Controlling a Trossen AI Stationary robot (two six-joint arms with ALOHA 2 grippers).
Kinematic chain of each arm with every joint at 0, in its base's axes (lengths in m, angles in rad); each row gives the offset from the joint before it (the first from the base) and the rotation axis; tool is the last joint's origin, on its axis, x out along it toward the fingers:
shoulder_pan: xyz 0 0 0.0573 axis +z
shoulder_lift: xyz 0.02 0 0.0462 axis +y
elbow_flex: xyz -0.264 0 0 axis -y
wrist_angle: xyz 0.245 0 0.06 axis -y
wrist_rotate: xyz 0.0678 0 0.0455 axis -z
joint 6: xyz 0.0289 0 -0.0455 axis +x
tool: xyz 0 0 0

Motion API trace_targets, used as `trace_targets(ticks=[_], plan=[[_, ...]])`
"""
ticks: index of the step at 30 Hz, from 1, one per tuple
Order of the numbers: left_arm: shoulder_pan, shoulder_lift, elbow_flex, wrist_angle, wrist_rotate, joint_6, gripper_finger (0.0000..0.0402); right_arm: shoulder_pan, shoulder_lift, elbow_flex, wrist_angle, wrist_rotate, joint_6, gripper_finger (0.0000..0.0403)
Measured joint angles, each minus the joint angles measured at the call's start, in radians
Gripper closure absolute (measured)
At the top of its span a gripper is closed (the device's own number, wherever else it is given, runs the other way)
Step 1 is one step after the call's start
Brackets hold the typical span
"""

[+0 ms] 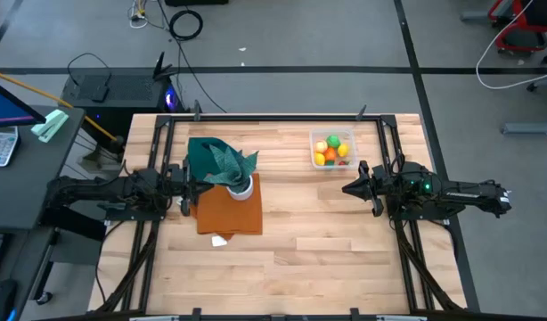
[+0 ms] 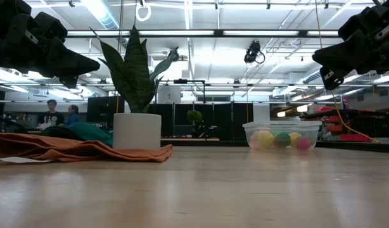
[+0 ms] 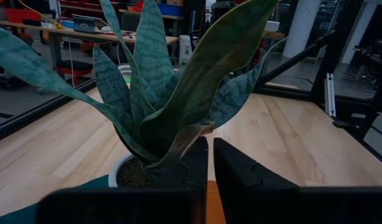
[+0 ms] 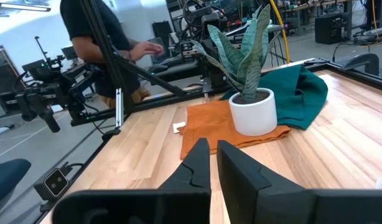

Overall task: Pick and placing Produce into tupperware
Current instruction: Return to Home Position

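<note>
The clear tupperware (image 1: 332,149) stands on the table's far right part, and the produce (image 1: 330,150) lies inside it: yellow, green, orange and red balls. In the low view the tupperware (image 2: 282,136) shows the produce (image 2: 264,139) through its wall. My left gripper (image 1: 191,187) hovers level and shut at the table's left, just short of the potted plant, whose leaves fill the left wrist view. My right gripper (image 1: 349,188) hovers level and shut at the table's right, nearer than the tupperware and above table height. Neither gripper has anything between its fingers.
A spiky green plant in a white pot (image 1: 240,185) stands on an orange cloth (image 1: 229,214), with a dark green cloth (image 1: 213,153) behind it. A white scrap (image 1: 220,240) lies near the orange cloth. Bare wood spans the table's middle and near side. People move beyond the table.
</note>
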Motion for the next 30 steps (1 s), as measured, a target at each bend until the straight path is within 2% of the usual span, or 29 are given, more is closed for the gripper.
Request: trace_targets(ticks=[9,21,30], plan=[[0.0,0.0,0.0,0.0,0.0,0.0,0.0381,0.0,0.0,0.0,0.0,0.0,0.0,0.0403],[0.0,0.0,0.0,0.0,0.0,0.0,0.0366,0.0,0.0,0.0,0.0,0.0,0.0,0.0403],[0.0,0.0,0.0,0.0,0.0,0.0,0.0378,0.0,0.0,0.0,0.0,0.0,0.0,0.0403]])
